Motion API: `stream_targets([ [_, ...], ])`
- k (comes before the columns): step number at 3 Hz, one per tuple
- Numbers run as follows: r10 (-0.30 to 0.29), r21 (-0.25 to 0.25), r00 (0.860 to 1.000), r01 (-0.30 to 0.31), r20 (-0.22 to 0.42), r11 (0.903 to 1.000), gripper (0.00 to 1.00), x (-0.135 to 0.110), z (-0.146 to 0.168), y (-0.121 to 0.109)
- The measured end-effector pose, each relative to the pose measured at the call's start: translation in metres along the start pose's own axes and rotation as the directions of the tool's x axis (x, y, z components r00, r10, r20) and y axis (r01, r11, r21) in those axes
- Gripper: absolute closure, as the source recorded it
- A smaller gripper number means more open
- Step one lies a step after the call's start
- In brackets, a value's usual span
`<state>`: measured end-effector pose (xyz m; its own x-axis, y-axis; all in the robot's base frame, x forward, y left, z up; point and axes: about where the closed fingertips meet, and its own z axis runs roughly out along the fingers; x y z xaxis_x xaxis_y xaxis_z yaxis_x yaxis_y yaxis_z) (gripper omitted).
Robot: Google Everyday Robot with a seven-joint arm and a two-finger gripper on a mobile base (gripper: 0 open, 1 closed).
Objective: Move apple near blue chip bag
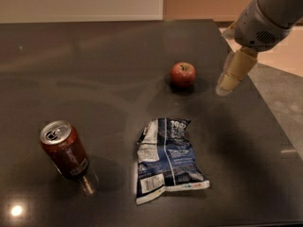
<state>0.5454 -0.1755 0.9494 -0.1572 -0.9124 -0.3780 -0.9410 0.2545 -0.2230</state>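
Red and small, the round apple [183,74] sits untouched on the dark glossy table [94,56]. Just in front of the apple lies the crinkled dark-blue and white chip bag [168,157]. Right of the apple hovers the tan gripper [225,87], carrying nothing; it is fully open. This looks like the approach: next it must reach the apple and grasp it.

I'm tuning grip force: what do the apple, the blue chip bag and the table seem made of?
The apple: smooth, slightly waxy red skin with a soft highlight; real or fake, cannot tell. The blue chip bag: thin glossy plastic film, crinkled. The table: dark polished stone or laminate, mirroring the lights. The gripper, pale and matte, hangs right of the apple, apart from it.
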Motion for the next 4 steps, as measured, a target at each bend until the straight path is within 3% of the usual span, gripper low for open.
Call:
stream_targets([
  [1, 0.024, -0.035, 0.998, -0.022, 0.058, 0.9991, 0.00, -0.015, 0.042, -0.030],
  [3, 0.093, -0.137, 0.993, -0.082, 0.077, 0.9873, 0.02, -0.028, 0.131, -0.073],
  [4, 0.104, -0.177, 0.992, -0.089, 0.076, 0.9802, 0.30, -0.030, 0.148, -0.069],
])
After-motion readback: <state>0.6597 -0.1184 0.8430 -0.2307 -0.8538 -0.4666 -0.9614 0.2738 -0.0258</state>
